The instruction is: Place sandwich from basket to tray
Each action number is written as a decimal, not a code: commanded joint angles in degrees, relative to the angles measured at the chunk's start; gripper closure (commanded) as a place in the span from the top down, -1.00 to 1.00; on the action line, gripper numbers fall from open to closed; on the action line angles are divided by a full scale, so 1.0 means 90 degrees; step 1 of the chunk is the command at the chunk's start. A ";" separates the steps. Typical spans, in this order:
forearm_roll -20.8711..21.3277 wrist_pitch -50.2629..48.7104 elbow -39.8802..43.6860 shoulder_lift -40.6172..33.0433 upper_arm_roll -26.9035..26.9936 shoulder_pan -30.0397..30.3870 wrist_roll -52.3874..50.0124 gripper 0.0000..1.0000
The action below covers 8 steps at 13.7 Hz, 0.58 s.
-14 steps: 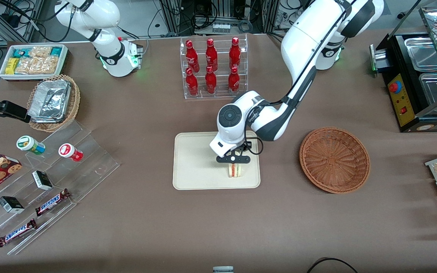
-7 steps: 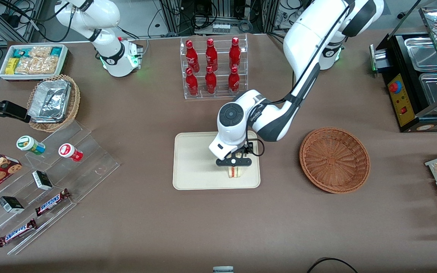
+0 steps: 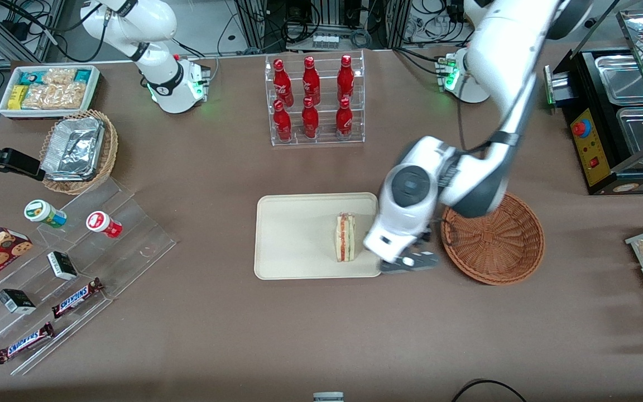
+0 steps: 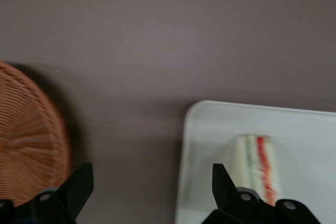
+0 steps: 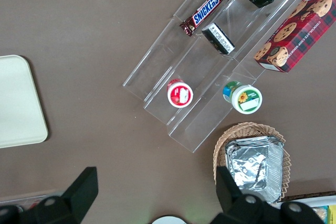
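Front view: small triangular sandwich w/ pale bread and red-green filling [image 3: 345,237] lies on flat cream-beige rectangular tray [image 3: 293,237], at the tray's end toward the working arm, cut edge up. Left arm's end effector [image 3: 409,262] hangs above the brown table [image 3: 321,329], btwn tray edge and round reddish-brown woven wicker basket [image 3: 492,234], clear of the sandwich. Wrist view: fingers [image 4: 224,183] spread wide apart, nothing btwn them; sandwich [image 4: 257,166], tray corner [image 4: 202,145] and basket [image 4: 29,140] flank the gap. Basket holds nothing visible.
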 commanded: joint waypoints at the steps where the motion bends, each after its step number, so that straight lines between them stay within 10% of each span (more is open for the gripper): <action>1: -0.0051 -0.0440 -0.0155 -0.0355 -0.0081 0.0571 0.0716 1.00; 8: -0.0442 -0.1572 -0.0779 -0.1721 -0.0072 0.1763 0.2300 1.00</action>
